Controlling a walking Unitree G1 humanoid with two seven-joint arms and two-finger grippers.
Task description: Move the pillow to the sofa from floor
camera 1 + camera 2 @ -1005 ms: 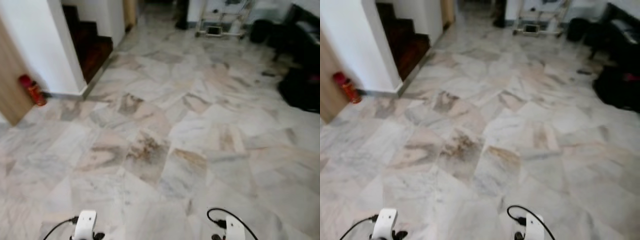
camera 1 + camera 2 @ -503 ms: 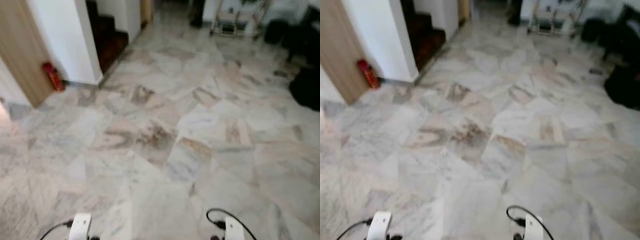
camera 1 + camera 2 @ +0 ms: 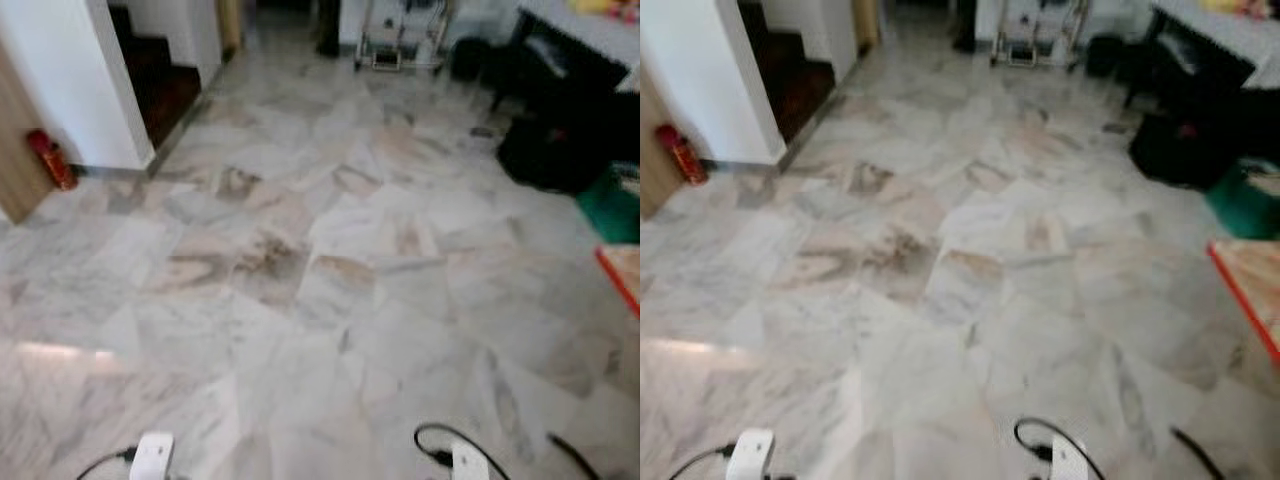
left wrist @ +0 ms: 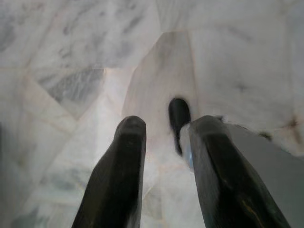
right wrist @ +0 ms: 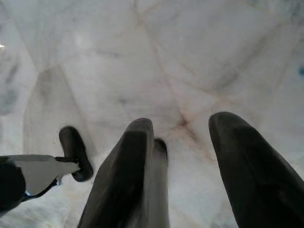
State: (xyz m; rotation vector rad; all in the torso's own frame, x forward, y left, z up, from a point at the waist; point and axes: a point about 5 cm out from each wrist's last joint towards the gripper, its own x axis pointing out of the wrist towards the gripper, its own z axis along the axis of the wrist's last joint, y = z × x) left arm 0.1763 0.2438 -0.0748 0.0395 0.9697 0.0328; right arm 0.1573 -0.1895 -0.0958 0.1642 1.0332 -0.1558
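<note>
Pillow cannot be made out on the marble floor (image 3: 330, 300) ahead. My left gripper (image 4: 164, 137) and right gripper (image 5: 183, 135) hang low over the tiles, each with fingers spread and holding nothing. A red extinguisher (image 3: 50, 160) stands by the white wall (image 3: 60, 80).

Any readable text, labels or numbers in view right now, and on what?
None can be read.
Red fire extinguisher by the wall: any label is too blurred to read.
Metal cart at the far end: no legible marking.
Marble floor: only veining, no writing.
</note>
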